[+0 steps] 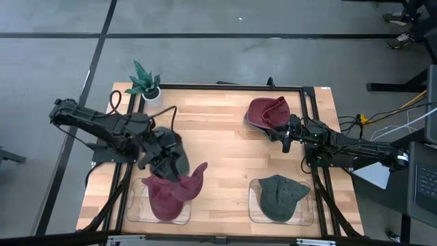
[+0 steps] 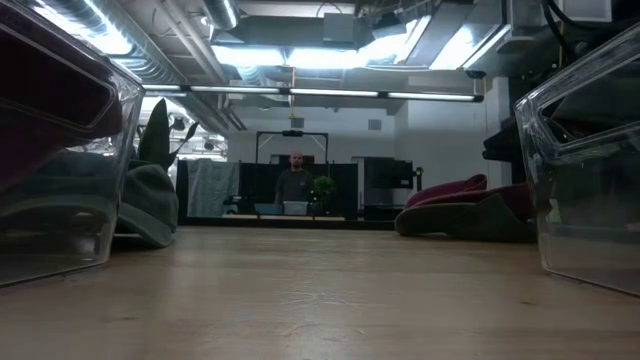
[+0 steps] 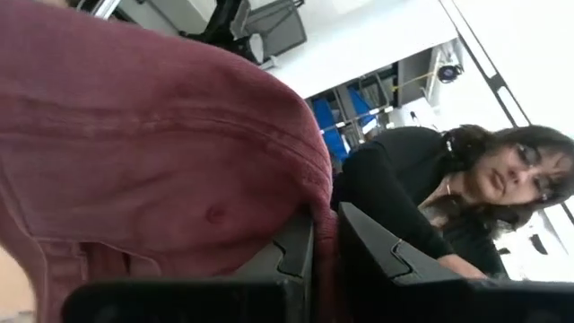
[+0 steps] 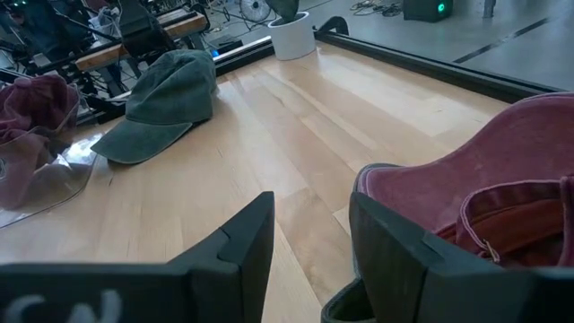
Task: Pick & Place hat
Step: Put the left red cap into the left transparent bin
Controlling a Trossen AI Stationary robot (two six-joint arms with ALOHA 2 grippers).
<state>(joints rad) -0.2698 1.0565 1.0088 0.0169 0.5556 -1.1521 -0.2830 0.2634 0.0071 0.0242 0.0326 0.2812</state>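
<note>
We find the left gripper (image 1: 179, 172) over the near-left clear bin (image 1: 136, 212), jaws pinching the fabric of a maroon hat (image 1: 171, 193); the left wrist view shows cloth clamped between the 2 fingers. The hat hangs partly in the bin, brim end sticking up and out toward the bin's inner edge.

The right gripper (image 1: 285, 139) sits at the far right of the surface (image 1: 218, 143), just beside a 2nd maroon hat (image 1: 266, 113). Its jaws stand part spread w/ nothing between them, 1 finger near the hat's rim. A green hat (image 1: 281, 197) already lies in the near-right bin (image 1: 254, 215).

Step in hand, as we judge it: placing the held hat. Recommend lowering until the crown settles inside the bin walls, shifting outward so the raised brim clears the rim, then releasing. Risk: letting go high leaves the hat draped over the edge.

A potted plant (image 1: 145, 83) stands at the far-left corner, well apart.
</note>
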